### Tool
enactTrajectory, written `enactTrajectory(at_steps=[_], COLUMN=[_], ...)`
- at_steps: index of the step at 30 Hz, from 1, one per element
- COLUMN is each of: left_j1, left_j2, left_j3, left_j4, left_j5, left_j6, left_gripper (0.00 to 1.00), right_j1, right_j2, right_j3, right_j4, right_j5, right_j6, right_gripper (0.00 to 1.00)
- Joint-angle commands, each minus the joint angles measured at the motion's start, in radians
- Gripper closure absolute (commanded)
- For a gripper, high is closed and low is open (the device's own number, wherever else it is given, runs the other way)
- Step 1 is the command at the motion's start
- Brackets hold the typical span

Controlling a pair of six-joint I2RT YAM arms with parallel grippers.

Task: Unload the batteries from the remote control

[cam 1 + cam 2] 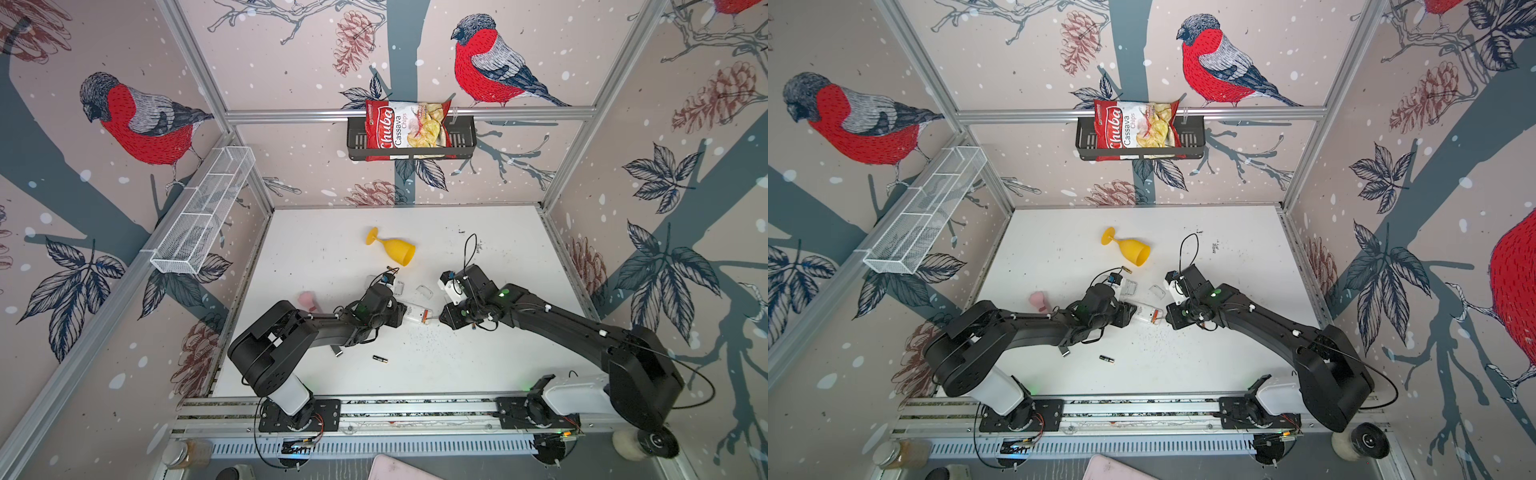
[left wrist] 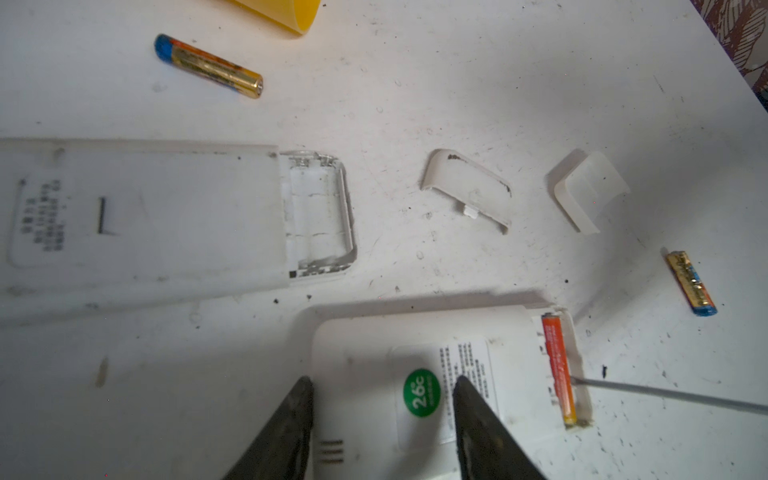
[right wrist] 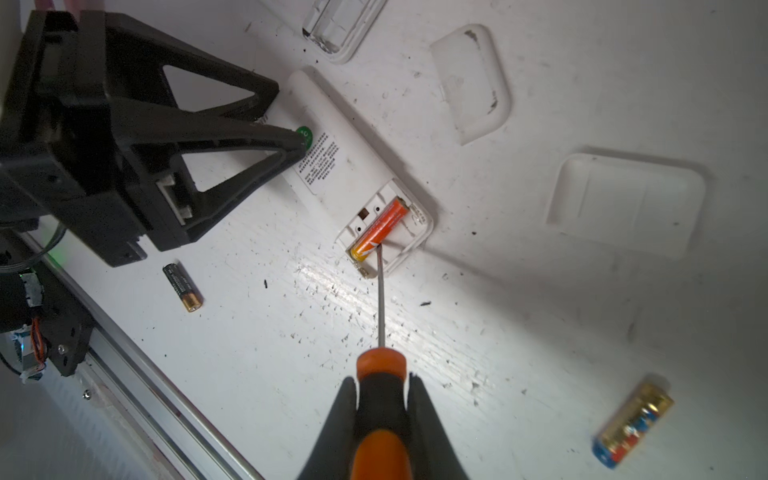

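A small white remote control (image 2: pixel 365 345) (image 1: pixel 417 312) lies face down with its end compartment open. One orange battery (image 2: pixel 559 370) (image 3: pixel 380 228) sits in that compartment. My left gripper (image 2: pixel 382 380) stands open over it, one fingertip at the remote's end and the other on its label. My right gripper (image 3: pixel 382 376) is shut on an orange-and-black screwdriver (image 3: pixel 382 411), whose tip rests beside the orange battery. Loose batteries lie on the table: a black one (image 3: pixel 183 286) (image 1: pixel 380 359) and two gold-and-blue ones (image 2: pixel 210 66) (image 2: pixel 692 282).
A second white remote (image 2: pixel 166 216) with an empty compartment and two loose covers (image 2: pixel 467 189) (image 2: pixel 590 191) lie nearby. A yellow goblet (image 1: pixel 392 249) lies on its side further back and a pink object (image 1: pixel 307 299) sits left. A chips bag (image 1: pixel 405 124) fills the wall basket.
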Motion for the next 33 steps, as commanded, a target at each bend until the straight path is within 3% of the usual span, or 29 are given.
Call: enactTrajectory(at_steps=[1, 27, 33], left_j1=[0.001, 0.001, 0.002], left_j2=[0.002, -0.004, -0.009], left_j3=[0.005, -0.009, -0.009], left_j4=[0.014, 0.022, 0.015], left_j5=[0.019, 0.018, 0.013], left_j6=[0.001, -0.004, -0.002], left_gripper=[0.46, 0.47, 0.47], right_j1=[-0.004, -0.063, -0.035], right_j2=[0.005, -0.038, 0.019], right_j3=[-0.007, -0.032, -0.02], right_j4=[0.057, 0.152, 0.107], right_j5=[-0.044, -0.047, 0.033], right_j6=[0.007, 0.04, 0.038], right_gripper=[1.0, 1.0, 1.0])
